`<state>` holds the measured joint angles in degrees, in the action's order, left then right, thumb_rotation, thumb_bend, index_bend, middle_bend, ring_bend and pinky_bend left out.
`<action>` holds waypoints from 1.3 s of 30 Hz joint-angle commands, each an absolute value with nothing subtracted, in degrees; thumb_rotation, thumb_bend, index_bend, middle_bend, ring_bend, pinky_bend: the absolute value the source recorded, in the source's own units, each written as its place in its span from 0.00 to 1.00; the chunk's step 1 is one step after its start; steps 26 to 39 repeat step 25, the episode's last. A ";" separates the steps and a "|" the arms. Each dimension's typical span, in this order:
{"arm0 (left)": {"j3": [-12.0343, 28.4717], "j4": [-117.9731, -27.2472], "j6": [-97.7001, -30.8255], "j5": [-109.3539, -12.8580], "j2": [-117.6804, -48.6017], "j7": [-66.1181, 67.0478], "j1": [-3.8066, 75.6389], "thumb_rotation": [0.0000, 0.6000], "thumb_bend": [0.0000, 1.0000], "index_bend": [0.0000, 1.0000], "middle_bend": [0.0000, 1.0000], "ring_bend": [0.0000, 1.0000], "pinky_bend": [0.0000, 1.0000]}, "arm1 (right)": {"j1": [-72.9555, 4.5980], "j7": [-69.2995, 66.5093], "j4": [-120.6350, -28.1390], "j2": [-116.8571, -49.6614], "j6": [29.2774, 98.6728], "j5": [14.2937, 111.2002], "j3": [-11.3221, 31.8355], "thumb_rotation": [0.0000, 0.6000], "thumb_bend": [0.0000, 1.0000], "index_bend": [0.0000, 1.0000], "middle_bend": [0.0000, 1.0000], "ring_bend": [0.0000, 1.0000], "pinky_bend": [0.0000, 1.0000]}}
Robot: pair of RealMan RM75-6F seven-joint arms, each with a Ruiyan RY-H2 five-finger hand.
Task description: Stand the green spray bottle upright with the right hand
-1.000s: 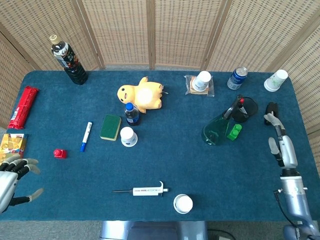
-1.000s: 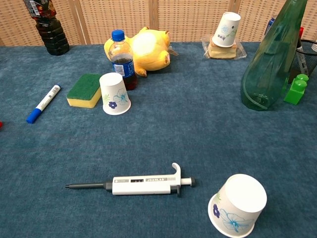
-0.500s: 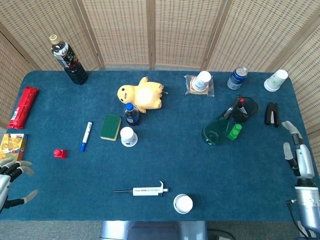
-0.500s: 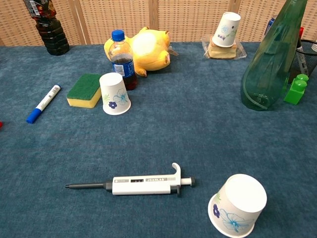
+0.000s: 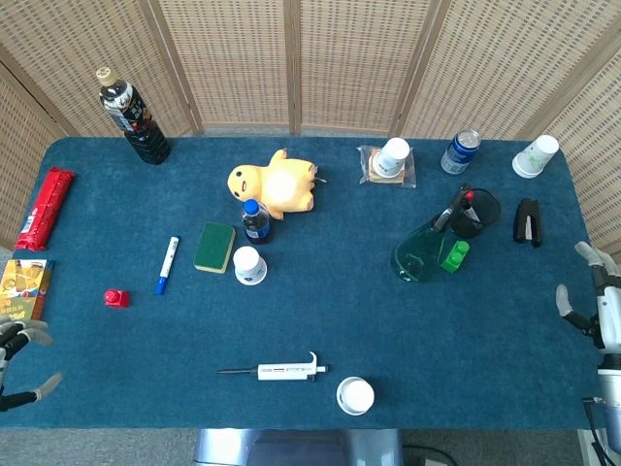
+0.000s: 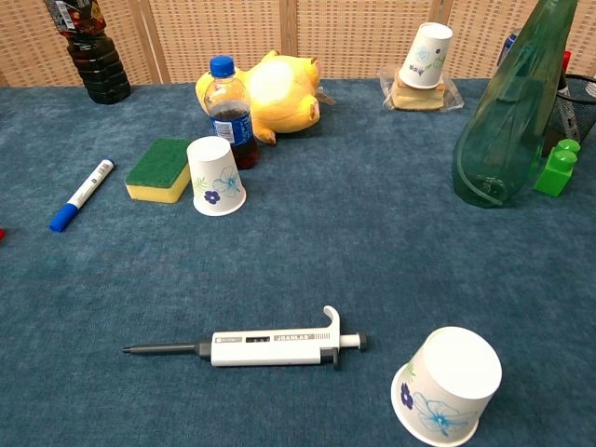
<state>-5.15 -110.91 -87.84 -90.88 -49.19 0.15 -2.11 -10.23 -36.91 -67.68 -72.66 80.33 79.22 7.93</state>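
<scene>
Head view shows the green spray bottle (image 5: 419,250) upright on the right part of the bench (image 5: 388,330), its base just beside a small green block (image 5: 453,255) and its top near a black mesh holder (image 5: 476,209); it has not shifted over the last second. The right hand (image 5: 600,303) has drawn back from beside a black stapler (image 5: 527,220) to the bench's right edge, fingers spread, holding nothing. The task looks finished. The left hand (image 5: 17,359) has likewise drawn back slightly, still over the near-left corner, open and empty.
</scene>
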 commanded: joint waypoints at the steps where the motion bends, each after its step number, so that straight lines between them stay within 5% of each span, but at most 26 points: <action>1: -5.34 -110.38 -88.11 -89.87 -49.46 -0.66 -2.81 0.88 0.24 0.40 0.34 0.28 0.18 | -10.11 -22.25 -71.08 -70.41 80.28 80.74 6.05 0.45 0.52 0.00 0.13 0.00 0.00; 11: -6.24 -107.20 -88.58 -88.18 -50.46 -5.40 -4.98 0.88 0.24 0.40 0.34 0.28 0.18 | -9.38 -3.73 -81.57 -67.47 81.18 80.54 5.33 0.47 0.47 0.00 0.13 0.00 0.00; 39: -5.69 -106.07 -88.27 -88.85 -50.59 -7.02 -4.82 0.89 0.24 0.40 0.34 0.28 0.18 | -7.94 -0.38 -87.59 -66.01 81.30 80.25 4.77 0.47 0.45 0.00 0.13 0.00 0.00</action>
